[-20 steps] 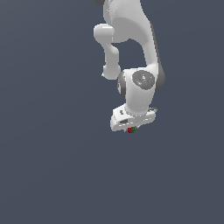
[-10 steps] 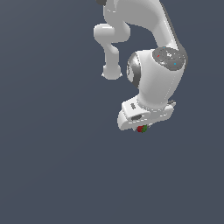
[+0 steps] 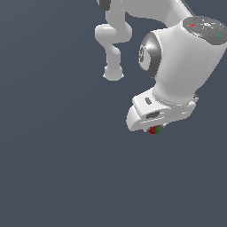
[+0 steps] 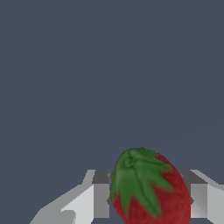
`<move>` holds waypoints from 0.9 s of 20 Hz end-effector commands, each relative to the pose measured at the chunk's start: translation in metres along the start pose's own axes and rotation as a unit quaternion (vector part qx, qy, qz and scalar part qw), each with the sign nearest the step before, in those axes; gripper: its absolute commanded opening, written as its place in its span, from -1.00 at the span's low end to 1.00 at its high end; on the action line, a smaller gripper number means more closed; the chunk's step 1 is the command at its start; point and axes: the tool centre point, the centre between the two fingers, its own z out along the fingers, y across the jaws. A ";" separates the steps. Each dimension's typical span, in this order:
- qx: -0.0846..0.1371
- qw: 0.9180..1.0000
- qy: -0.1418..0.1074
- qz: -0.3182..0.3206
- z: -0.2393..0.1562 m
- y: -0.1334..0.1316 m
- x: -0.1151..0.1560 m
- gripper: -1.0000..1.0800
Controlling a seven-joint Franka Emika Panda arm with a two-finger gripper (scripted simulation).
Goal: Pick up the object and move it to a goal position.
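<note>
The object is a small red strawberry-like thing [image 3: 154,129] with a green patch. In the exterior view it peeks out under the white gripper [image 3: 156,127], mostly hidden by the hand. In the wrist view the strawberry [image 4: 151,188] fills the space between the two grey-white fingers [image 4: 99,197], green leaves facing the camera. The gripper [image 4: 148,199] is shut on it and holds it up, away from the grey ground.
The white arm [image 3: 177,57] fills the upper part of the exterior view's right. A plain dark grey floor [image 3: 57,155] lies all around. No goal marker shows.
The arm has come much closer to the exterior camera and shifted to its right, carrying the strawberry with it. The grip has stayed shut.
</note>
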 end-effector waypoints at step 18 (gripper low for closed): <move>0.000 1.000 0.000 0.000 -0.067 -0.012 0.042 -1.00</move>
